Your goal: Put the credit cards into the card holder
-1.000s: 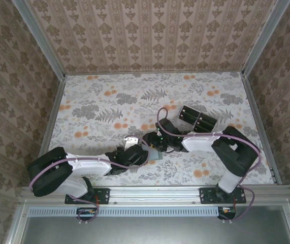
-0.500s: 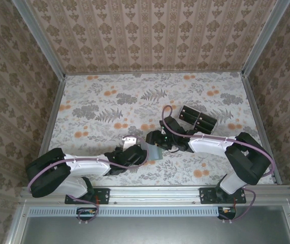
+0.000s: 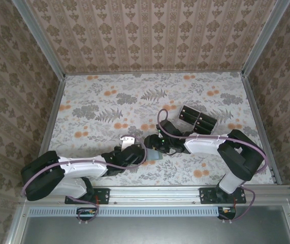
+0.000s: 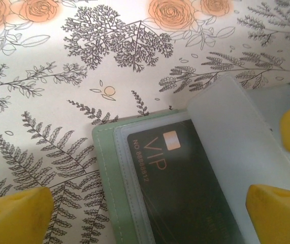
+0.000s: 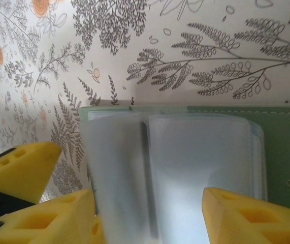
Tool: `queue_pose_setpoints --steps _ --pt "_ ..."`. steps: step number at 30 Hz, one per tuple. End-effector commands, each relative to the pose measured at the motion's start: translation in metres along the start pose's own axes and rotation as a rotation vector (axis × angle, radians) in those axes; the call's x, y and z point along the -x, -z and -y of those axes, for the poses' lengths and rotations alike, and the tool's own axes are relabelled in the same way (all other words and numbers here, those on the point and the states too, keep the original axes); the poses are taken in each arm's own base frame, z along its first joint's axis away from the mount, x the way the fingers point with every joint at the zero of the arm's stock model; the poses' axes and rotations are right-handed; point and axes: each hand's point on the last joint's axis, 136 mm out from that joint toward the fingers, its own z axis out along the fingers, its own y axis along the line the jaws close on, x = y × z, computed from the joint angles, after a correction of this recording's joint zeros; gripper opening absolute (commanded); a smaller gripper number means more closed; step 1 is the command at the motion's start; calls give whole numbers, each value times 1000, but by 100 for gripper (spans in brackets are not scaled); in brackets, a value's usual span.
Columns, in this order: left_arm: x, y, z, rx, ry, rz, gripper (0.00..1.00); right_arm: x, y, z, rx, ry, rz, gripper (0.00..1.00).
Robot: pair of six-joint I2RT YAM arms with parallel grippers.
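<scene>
The card holder (image 3: 154,153), a pale sage-green wallet (image 4: 106,173), lies open on the floral table between both grippers. A black credit card (image 4: 185,188) with "VIP" lettering sits inside one of its clear sleeves. My left gripper (image 4: 145,216) is open, its yellow fingertips wide apart on either side of the wallet and card. My right gripper (image 5: 152,218) is open too, straddling the frosted sleeves (image 5: 185,168), which stand up from the green cover (image 5: 287,137). From above, the left gripper (image 3: 137,152) and right gripper (image 3: 154,144) almost meet over the wallet. More black cards (image 3: 196,118) sit to the back right.
The other black cards rest in a clear tiered rack (image 3: 205,123) just behind my right forearm. A small white-grey piece (image 3: 130,140) is fixed to my left wrist. Patterned walls close in the table on three sides. The metal rail (image 3: 150,193) runs along the near edge.
The right arm swung slightly right and then back over the wallet. The left arm's shoulder has sunk toward the near left. The wallet has stayed put.
</scene>
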Motion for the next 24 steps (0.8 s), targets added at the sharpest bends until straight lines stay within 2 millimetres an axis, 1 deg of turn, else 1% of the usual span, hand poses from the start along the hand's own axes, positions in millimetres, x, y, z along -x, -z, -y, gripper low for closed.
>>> queue_pose_setpoints --steps 1,6,9,12,17,20,24 --pt "-1 5 -8 24 -3 13 100 1 -5 -20 47 4 -8 59" --pt "0 9 -11 17 11 26 100 -2 -11 -31 61 8 -23 59" --pt "4 17 -17 25 26 46 100 -3 -15 -37 67 12 -30 59" --pt "9 28 -29 41 48 81 100 -6 -21 -45 73 19 -40 59" --pt "18 49 -58 109 78 135 100 -12 -35 -52 65 27 -64 59" --pt "18 54 -72 135 105 139 100 -14 -46 -54 57 28 -76 58" --pt "18 54 -79 138 135 122 100 -15 -58 -56 52 26 -89 58"
